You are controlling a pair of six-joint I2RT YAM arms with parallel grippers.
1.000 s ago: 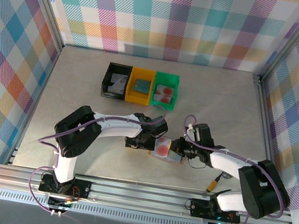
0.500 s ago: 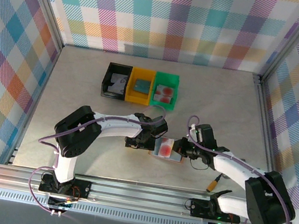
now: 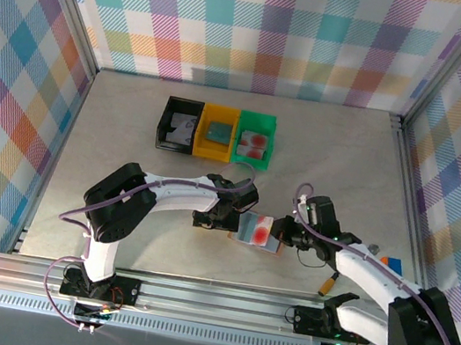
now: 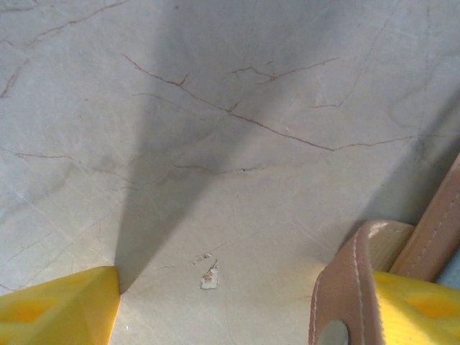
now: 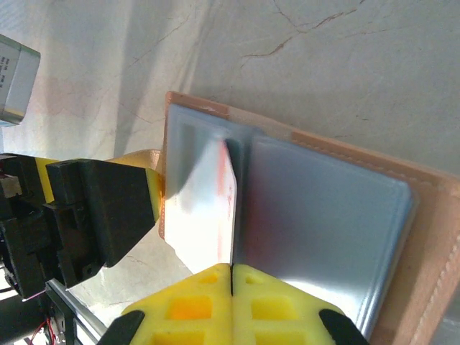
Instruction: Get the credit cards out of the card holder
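Observation:
The card holder point(image 3: 248, 236) lies open on the table between my two grippers, reddish-brown leather point(image 5: 428, 192) round grey-blue inner pockets point(image 5: 323, 215). A pale credit card with a red-orange spot point(image 3: 260, 229) sticks out of it. In the right wrist view this card point(image 5: 224, 208) stands edge-on. My right gripper point(image 5: 231, 269) point(image 3: 281, 232) is shut on its near edge. My left gripper point(image 3: 221, 217) point(image 4: 230, 316) stands open at the holder's left side. Its right finger point(image 4: 424, 305) sits against the holder's leather flap point(image 4: 352, 280), with bare table between its fingers.
Black point(image 3: 168, 122), yellow point(image 3: 220, 114) and green point(image 3: 258, 120) bins stand in a row at the back, each with cards inside. A small blue and orange object point(image 3: 389, 261) lies by the right wall. A small chip mark point(image 4: 209, 277) shows on the marbled tabletop.
My right gripper has moved a little to the right with the red-spotted card, drawing it further out of the holder. The right arm's elbow has swung right. The left arm has stayed put.

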